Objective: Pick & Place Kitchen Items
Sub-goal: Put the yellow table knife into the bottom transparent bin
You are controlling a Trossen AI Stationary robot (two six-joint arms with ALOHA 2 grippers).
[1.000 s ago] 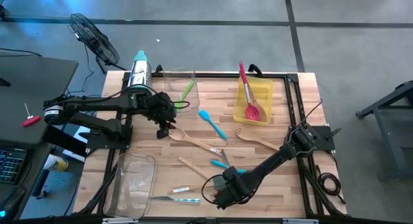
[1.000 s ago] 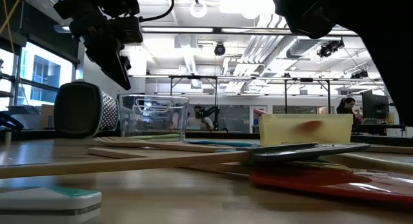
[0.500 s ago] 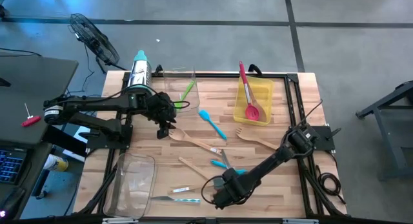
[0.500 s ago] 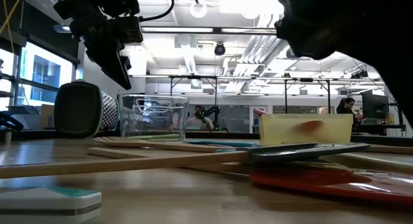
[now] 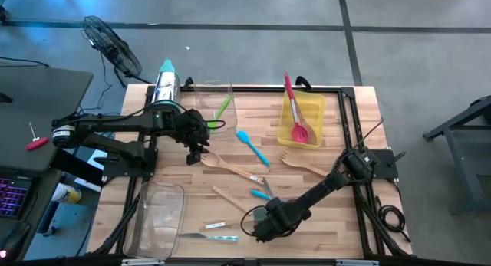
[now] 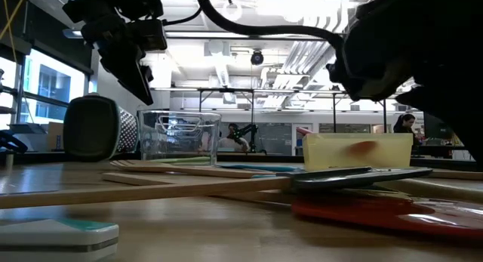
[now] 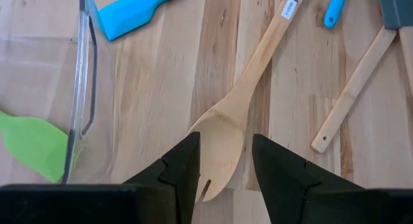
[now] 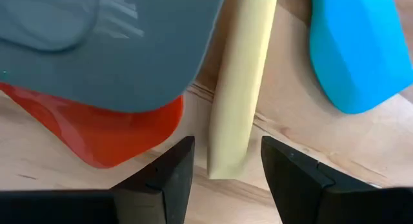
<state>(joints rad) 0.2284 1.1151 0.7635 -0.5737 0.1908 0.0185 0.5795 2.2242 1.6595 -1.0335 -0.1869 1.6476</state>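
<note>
Your right gripper (image 8: 222,161) hangs low over the near middle of the table, jaws parted and empty, with the pale wooden handle (image 8: 240,82) running straight away from the gap between them, beside a grey silicone spatula blade (image 8: 110,43) lying over a red one (image 8: 110,130). I judge the jaws already stand across its long axis. Your left gripper (image 7: 224,161), also parted and empty, waits over the pale wooden slotted spoon (image 7: 242,108) near the clear plastic bin (image 7: 84,88).
</note>
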